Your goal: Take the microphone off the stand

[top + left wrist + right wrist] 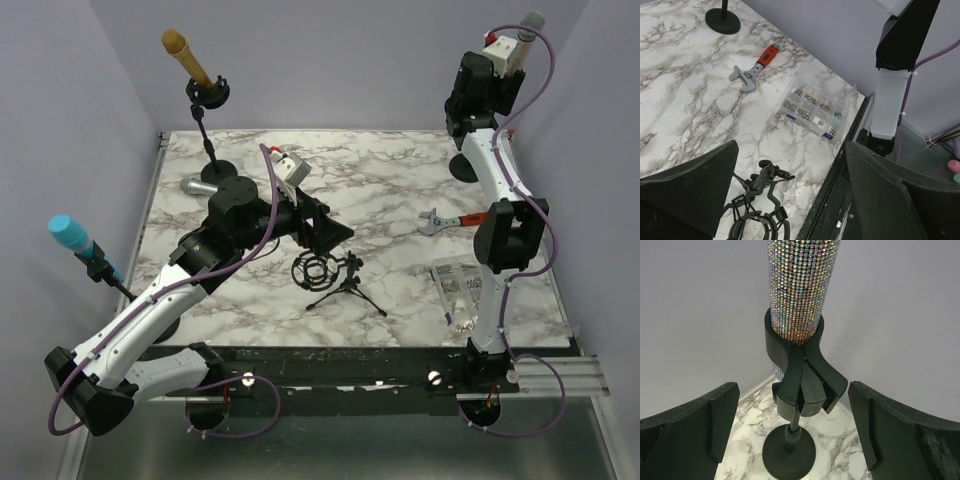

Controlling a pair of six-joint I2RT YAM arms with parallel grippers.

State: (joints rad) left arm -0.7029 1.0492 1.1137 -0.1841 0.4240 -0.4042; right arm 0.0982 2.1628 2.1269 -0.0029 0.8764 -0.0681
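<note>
Marble table [400, 190], wrench [447, 221], parts box [457, 292], left jaws wide, right jaws wide facing clipped microphone [802, 285]

clip [805, 377] under microphone [802, 280], sides seemingly free

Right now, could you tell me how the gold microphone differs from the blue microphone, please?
The gold microphone has a gold head; the blue microphone has a light blue one. The gold microphone stands at the table's far left corner; the blue microphone sits nearer, beside the left arm. Both tilt head-up to the left, each on a black stand.
</note>
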